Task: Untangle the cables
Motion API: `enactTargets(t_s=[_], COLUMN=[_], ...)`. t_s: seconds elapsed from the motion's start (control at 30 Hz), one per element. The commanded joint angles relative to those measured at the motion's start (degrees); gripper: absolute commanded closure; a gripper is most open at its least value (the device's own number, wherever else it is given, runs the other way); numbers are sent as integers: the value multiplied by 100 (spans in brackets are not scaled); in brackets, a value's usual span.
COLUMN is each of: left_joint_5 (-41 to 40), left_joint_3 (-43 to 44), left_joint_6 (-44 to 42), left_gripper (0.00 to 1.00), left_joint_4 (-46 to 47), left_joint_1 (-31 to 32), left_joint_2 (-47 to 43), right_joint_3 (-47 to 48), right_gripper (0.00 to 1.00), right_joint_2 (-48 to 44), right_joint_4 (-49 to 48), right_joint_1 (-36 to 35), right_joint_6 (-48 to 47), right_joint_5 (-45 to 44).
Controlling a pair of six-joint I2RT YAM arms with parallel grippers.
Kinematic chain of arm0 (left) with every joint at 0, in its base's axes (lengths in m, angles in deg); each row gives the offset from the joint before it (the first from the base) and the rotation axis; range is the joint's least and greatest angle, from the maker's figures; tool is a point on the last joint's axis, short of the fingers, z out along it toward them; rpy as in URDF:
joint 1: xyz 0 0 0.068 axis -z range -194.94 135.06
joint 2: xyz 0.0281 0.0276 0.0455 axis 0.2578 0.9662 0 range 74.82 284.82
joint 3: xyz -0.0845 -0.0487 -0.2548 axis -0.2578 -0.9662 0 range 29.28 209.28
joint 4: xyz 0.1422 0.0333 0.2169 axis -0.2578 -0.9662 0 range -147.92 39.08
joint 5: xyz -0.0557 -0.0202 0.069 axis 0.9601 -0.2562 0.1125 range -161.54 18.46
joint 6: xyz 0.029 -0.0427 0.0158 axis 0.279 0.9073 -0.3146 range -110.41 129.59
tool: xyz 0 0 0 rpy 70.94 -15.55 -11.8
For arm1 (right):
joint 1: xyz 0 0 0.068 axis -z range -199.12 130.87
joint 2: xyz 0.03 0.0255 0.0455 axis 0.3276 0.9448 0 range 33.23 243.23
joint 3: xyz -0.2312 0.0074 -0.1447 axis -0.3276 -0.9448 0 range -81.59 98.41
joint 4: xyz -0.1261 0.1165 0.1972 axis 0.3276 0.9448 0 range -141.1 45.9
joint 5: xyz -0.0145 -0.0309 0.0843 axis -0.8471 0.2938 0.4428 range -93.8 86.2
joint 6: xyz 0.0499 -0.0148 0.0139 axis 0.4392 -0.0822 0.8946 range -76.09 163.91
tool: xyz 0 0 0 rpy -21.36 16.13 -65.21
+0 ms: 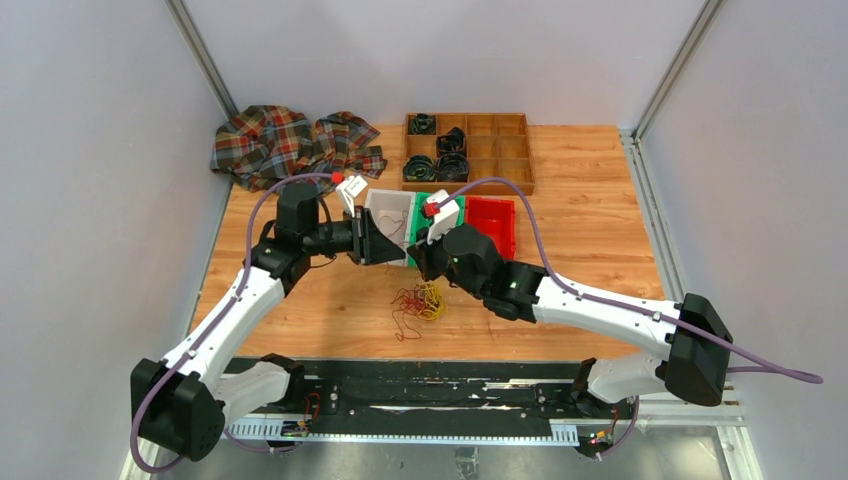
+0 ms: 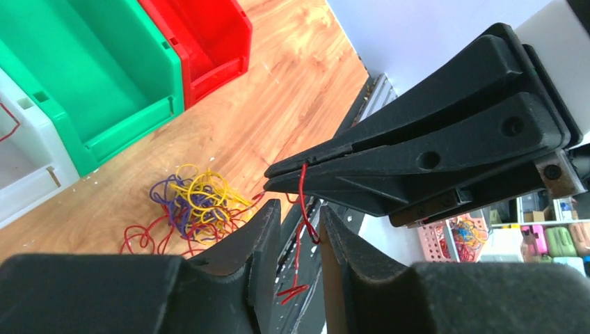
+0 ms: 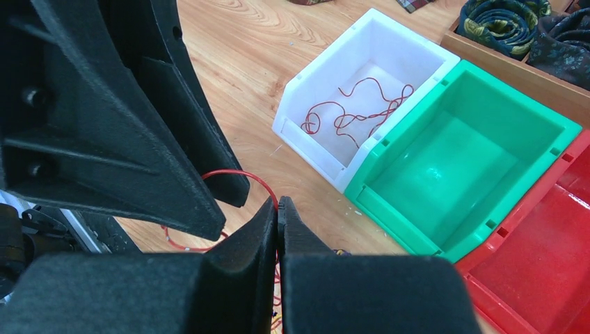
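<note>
One red cable [image 2: 300,191] hangs from the right pincer [image 2: 268,177], which is clamped on it, probably to draw it clear of the tangled cables [image 2: 195,202] on the tabletop [image 2: 278,90]. The left pincer [image 2: 299,216] stands narrowly apart around it, ready to grip.

Wooden table [image 1: 590,230]: tangled cables [image 1: 420,300], bins [image 1: 492,225], tray [image 1: 497,148], plaid cloth [image 1: 270,145]

Bright, even overhead light, soft faint shadows, mild glare inside the green bin [image 3: 452,167].
</note>
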Motion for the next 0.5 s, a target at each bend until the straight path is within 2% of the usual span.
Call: enactTargets(t_s=[0.0,0.23,0.33,0.4,0.47], left_joint_5=[-123,-238,-137,-63,74], left_joint_3=[253,440,591,820,1077], left_joint_6=[-7,-199,-422,-764,-1038], left_gripper=[71,97,99,99,99], left_joint_4=[-5,-52,-133,-429,-706], left_joint_1=[-16,-18,-20,-18,-12], left_joint_2=[60,81,69,82,91], right_joint_3=[-8,-186,-296,-395,-535], right_gripper=[99,99,100,91,75], right_joint_2=[-59,-170,-208,-236,-275], right_joint_4=[-248,-405,-456,-483,-635], right_joint_1=[-70,-71,-67,-58,-35], right_joint_6=[-51,21,156,275,401], right_joint_5=[-58,127,173,158,163])
